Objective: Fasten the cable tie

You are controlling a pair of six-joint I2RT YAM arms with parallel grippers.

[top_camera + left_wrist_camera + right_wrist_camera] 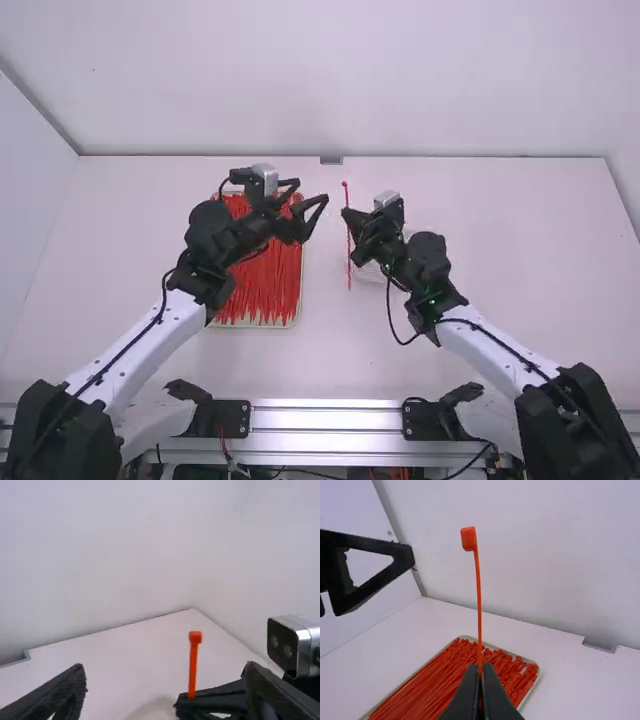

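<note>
Here the right gripper (480, 672) pinches the red cable tie (478, 605) upright, head on top, while the left gripper (314, 214) hangs spread wide near it, above the tray (262, 325).

No legible text, labels, numbers or signs in any view.

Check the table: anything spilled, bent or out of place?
Nothing stands out. The spare ties lie tidily in the tray, and the right tool holds one tie straight upright, with the open left tool beside it.
</note>
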